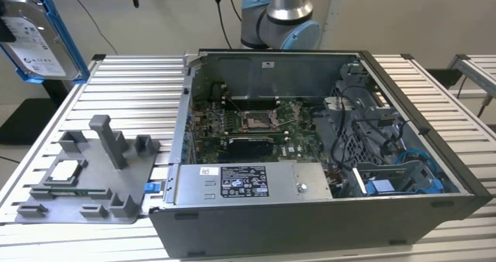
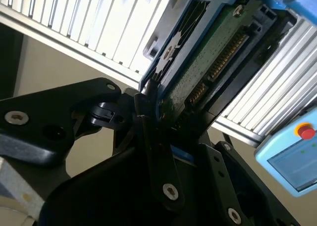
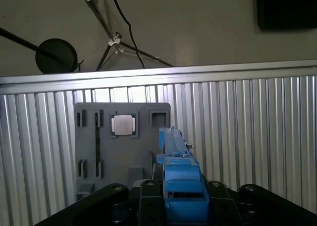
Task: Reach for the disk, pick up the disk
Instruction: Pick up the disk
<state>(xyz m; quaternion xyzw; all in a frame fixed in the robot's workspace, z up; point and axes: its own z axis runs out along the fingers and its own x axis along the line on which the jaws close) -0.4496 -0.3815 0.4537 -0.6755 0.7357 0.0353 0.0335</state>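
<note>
Though half-hidden, disk (image 2: 213, 52) seemingly within pincer (image 2: 161, 114).

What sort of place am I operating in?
Probably a computer-assembly test bench: an open computer case on a slatted metal table, a grey fixture tray beside it, and the disk held by the gripper.

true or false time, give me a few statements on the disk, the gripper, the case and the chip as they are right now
1. The disk is held up off the table, at the exterior view's left. True.
2. The gripper is open and empty. False: it is shut on the disk.
3. The computer case has its side panel on. False: it lies open, with the motherboard showing.
4. The small square chip sits on the grey fixture. True.
</note>
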